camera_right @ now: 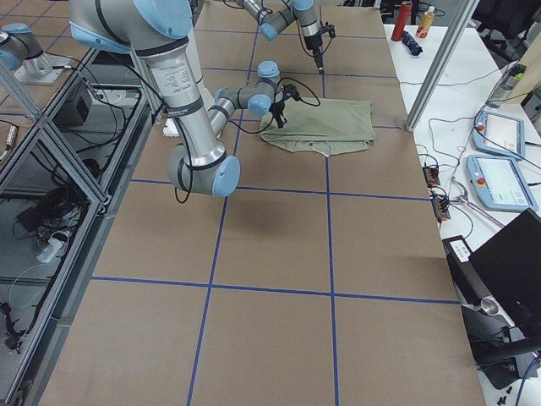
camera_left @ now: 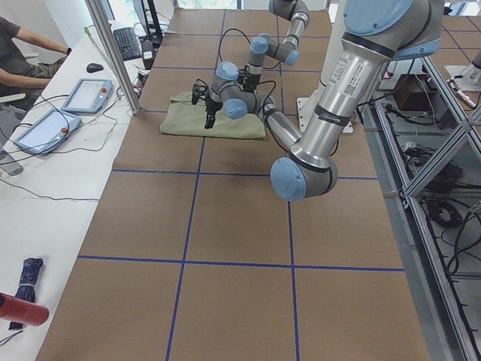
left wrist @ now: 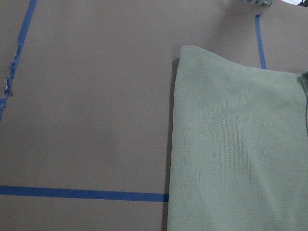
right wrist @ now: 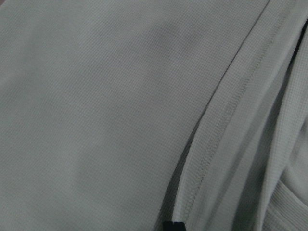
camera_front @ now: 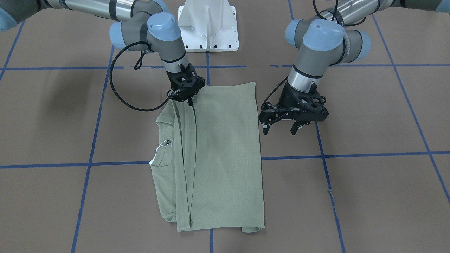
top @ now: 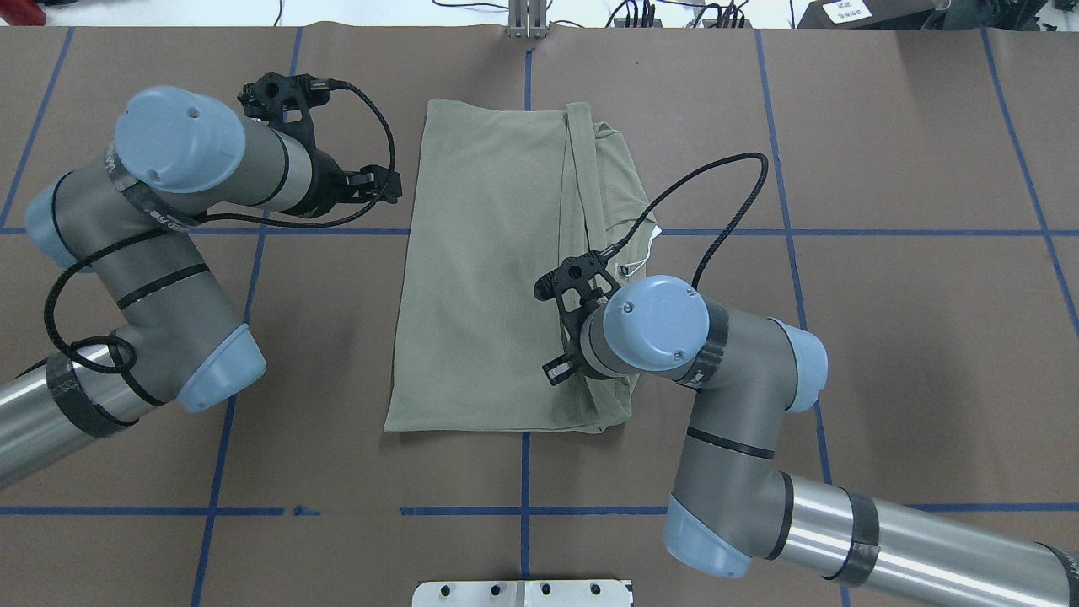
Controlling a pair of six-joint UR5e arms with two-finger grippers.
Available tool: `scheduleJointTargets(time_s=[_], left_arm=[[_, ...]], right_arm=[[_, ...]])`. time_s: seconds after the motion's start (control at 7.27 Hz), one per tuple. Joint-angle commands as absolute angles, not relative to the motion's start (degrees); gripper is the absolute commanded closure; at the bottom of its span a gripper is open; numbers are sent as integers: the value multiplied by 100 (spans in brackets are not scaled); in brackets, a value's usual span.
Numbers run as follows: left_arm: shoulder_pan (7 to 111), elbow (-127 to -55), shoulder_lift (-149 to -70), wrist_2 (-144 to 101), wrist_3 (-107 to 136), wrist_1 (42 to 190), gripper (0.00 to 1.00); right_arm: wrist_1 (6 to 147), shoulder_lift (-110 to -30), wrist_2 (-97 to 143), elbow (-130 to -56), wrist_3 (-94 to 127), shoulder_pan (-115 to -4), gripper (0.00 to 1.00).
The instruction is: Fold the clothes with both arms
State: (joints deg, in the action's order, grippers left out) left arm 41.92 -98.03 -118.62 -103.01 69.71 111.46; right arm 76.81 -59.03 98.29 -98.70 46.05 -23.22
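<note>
The sage-green shirt [camera_front: 225, 151] lies flat on the brown table, folded into a long rectangle, with its ribbed collar [camera_front: 163, 140] and small dark label on the robot's right side. My right gripper [camera_front: 182, 100] presses down on the shirt's near corner, where a folded hem begins. One black fingertip [right wrist: 173, 225] meets that hem in the right wrist view, and the gripper looks shut on the cloth. My left gripper [camera_front: 280, 130] hangs open just off the shirt's opposite edge [top: 413, 211], holding nothing. The left wrist view shows that shirt edge [left wrist: 175, 144] on bare table.
The white pedestal [camera_front: 208, 28] stands at the robot's side of the table. Blue tape lines [camera_front: 88, 163] grid the brown surface. In the exterior left view a person [camera_left: 22, 45] sits at a white desk with tablets [camera_left: 86, 94], past the table's far edge.
</note>
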Motion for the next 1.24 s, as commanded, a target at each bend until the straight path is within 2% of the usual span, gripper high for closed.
scheduleJointTargets(time_s=[0.0, 0.28, 0.41, 0.55, 0.69, 0.96, 1.1], left_arm=[[4175, -9800, -11865, -10301, 6979, 11145, 0], [4166, -9800, -11865, -10301, 6979, 11145, 0], [4157, -9782, -11874, -10301, 6979, 11145, 0], [4166, -9782, -11874, -10301, 6970, 11145, 0], [4166, -9782, -11874, -10301, 6961, 11153, 0], [4166, -9782, -11883, -10301, 6961, 11153, 0], [4166, -9782, -11892, -10301, 6952, 11145, 0]], right_arm=[[7673, -6493, 9844, -10352, 4614, -2338, 100], [7682, -6565, 9817, -10336, 4658, -2329, 100], [7682, -6600, 9826, -10353, 4658, -2347, 94], [7673, -6592, 9826, -10354, 4693, -2347, 56], [7673, -6574, 9817, -10371, 4719, -2373, 1], [7699, -6408, 9835, -10363, 4772, -2688, 0], [7699, -6111, 9835, -10110, 4851, -2846, 0]])
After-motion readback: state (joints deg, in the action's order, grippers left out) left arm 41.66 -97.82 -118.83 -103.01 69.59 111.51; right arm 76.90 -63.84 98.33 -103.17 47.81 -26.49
